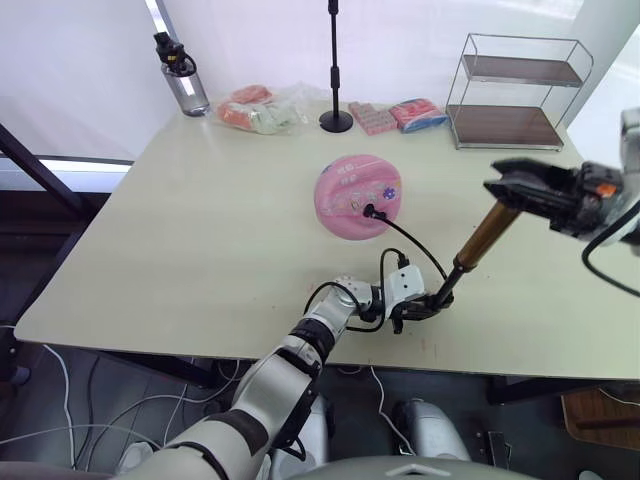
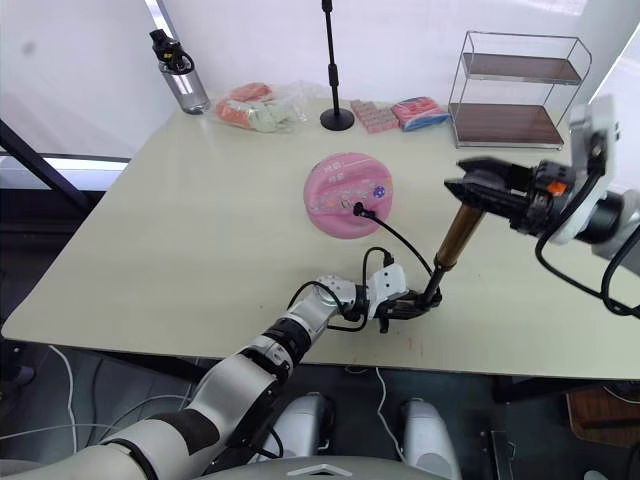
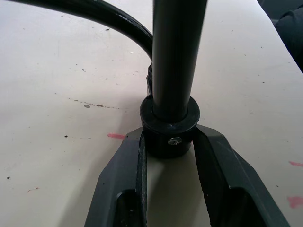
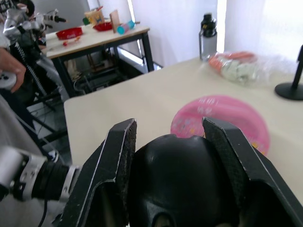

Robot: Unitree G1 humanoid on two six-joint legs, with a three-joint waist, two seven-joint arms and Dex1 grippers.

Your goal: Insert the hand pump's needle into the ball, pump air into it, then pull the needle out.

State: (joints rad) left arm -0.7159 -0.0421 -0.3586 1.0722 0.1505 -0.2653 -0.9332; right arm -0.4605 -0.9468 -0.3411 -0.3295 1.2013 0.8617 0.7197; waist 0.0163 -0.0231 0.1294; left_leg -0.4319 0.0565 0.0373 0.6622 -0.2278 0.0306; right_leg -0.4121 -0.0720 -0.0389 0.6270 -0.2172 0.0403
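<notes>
The pink ball (image 1: 358, 196) lies mid-table, rather flat. The needle's black fitting (image 1: 370, 211) sits against the ball's near side, and the pin itself is hidden. From it a thin black hose (image 1: 415, 243) curves down to the foot of the hand pump (image 1: 488, 232). The pump's gold tube leans up to the right. My left gripper (image 3: 169, 137) is shut on the pump's black base collar (image 3: 169, 124) near the table's front edge. My right gripper (image 4: 177, 142) is shut on the black handle (image 4: 180, 184) at the pump's top, with the ball (image 4: 222, 120) beyond it.
Along the table's back stand a water bottle (image 1: 182, 75), bagged items (image 1: 262, 110), a black microphone stand (image 1: 335, 70), pink packets (image 1: 390, 116) and a wire shelf (image 1: 515, 92). A person's hand (image 4: 9, 71) and another table (image 4: 94, 38) are off to the side.
</notes>
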